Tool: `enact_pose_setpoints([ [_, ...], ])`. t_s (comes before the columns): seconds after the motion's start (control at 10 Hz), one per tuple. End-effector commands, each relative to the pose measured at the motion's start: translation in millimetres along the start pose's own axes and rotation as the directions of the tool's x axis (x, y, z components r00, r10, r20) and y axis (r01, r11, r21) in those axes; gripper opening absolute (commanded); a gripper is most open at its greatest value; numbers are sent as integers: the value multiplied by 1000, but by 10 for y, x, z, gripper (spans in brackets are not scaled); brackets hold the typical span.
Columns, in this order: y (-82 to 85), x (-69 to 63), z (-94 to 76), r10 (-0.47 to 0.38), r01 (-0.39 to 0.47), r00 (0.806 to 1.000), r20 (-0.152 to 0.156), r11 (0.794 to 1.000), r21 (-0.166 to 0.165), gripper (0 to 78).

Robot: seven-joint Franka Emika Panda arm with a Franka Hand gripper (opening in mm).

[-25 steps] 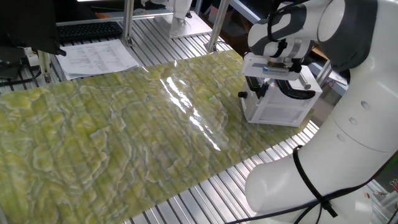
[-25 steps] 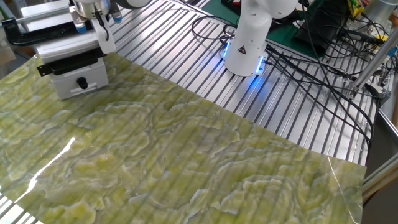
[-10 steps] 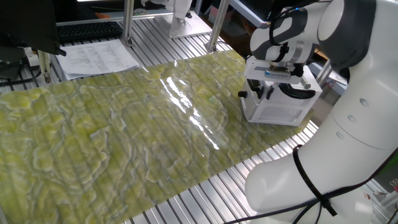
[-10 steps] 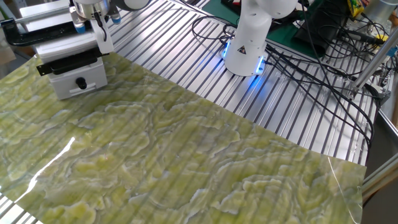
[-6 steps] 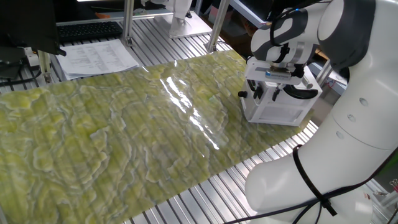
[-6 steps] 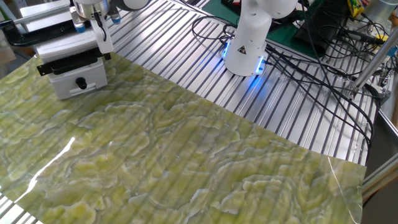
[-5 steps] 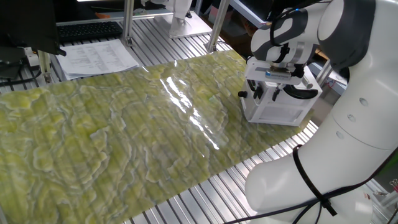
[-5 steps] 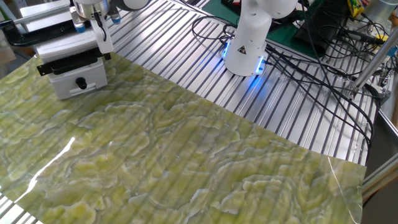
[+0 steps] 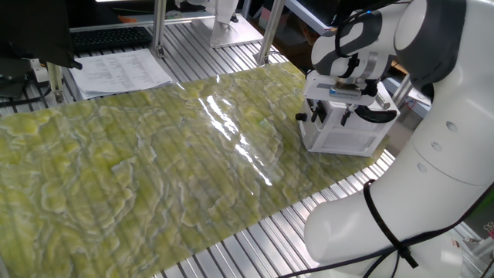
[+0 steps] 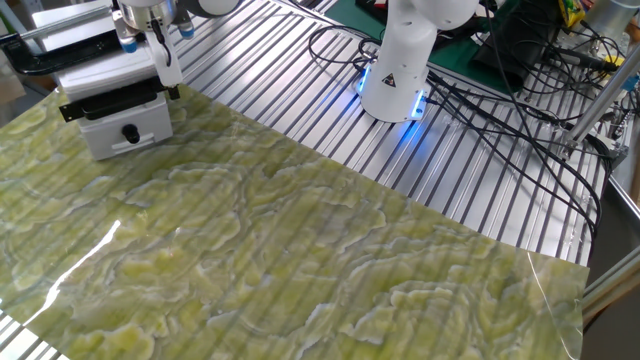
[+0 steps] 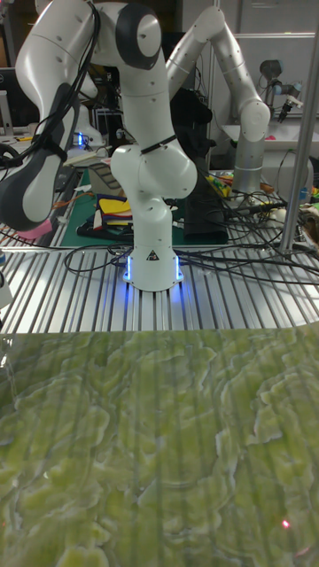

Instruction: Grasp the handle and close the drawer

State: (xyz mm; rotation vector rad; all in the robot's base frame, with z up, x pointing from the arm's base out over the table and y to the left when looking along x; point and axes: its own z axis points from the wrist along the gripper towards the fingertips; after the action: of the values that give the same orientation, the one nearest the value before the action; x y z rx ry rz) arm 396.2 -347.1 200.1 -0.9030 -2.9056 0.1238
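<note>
At the right edge of one fixed view, my two-finger gripper (image 9: 333, 114) hangs over the front top edge of the compact white plastic cabinet (image 9: 351, 133). My dark fingertips (image 9: 321, 115) point down at the small white drawer (image 9: 328, 101). I cannot tell from either fixed view how far the jaws stand apart, nor whether they have hold of the thin black pull handle, which the fingers partly hide.

- One fixed view: the cabinet stands at the far right end of the green-yellow marbled mat (image 9: 139, 170); a black knob (image 9: 300, 117) projects from its left face.
- The other fixed view: the cabinet (image 10: 125, 125) sits at upper left, its lower front carrying a round black knob (image 10: 130, 133). A black handle bar crosses the cabinet's front under my gripper (image 10: 145, 38).
- Tall fixed view: my white arm, its base with blue lights (image 11: 152, 252) and the mat (image 11: 159, 443) appear; gripper and cabinet lie outside the frame.
</note>
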Motion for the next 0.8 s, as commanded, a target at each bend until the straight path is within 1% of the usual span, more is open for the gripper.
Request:
enact_pose_setpoints([
  [0.1,159,78,-108,42,-42,999,-2,999,3,774],
  [0.4,168,84,-113,40,-40,999,-6,999,-2,774],
  [0.8,301,184,-211,56,-56,998,-8,998,7,774],
])
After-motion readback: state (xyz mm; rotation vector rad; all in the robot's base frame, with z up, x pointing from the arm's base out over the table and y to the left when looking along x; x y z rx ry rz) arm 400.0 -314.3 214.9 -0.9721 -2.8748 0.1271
